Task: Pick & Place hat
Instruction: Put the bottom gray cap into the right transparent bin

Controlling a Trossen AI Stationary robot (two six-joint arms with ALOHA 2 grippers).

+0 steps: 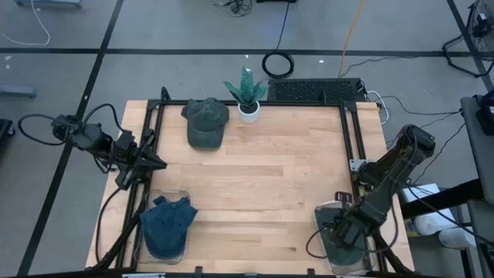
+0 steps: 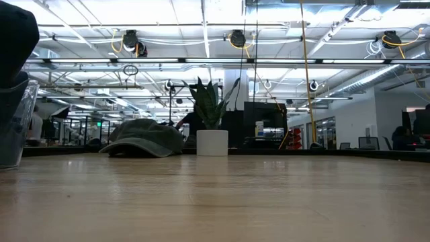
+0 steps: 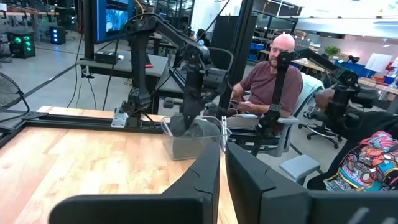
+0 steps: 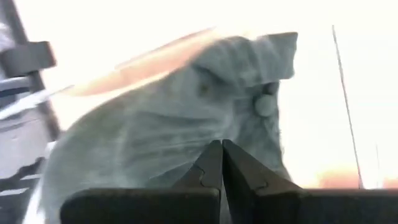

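Observation:
A grey hat (image 4: 149,124) is in the clear bin (image 3: 186,148) at the table's near right corner. My right gripper (image 1: 345,232) stands over it, pointing down, shut on its cloth. An olive hat (image 1: 206,122) rests brim-down on the table at the far edge, left of a potted plant (image 1: 247,96). A blue hat (image 1: 167,225) lies in a second clear bin (image 1: 184,197) at the near left. My left gripper (image 3: 222,177) waits shut at the table's left edge, pointing level across it. My right gripper pinches the grey hat's crown cloth (image 4: 205,134) between its two fingers, coming from above and pointing down. One layer or several, I cannot tell. The hat hangs below the fingers, with its lower part (image 3: 189,130) inside the clear bin.
Black rails (image 1: 351,139) frame the table's sides. A person (image 3: 273,81) sits beyond the right edge, behind the right arm. The middle of the wooden top (image 1: 262,185) is bare.

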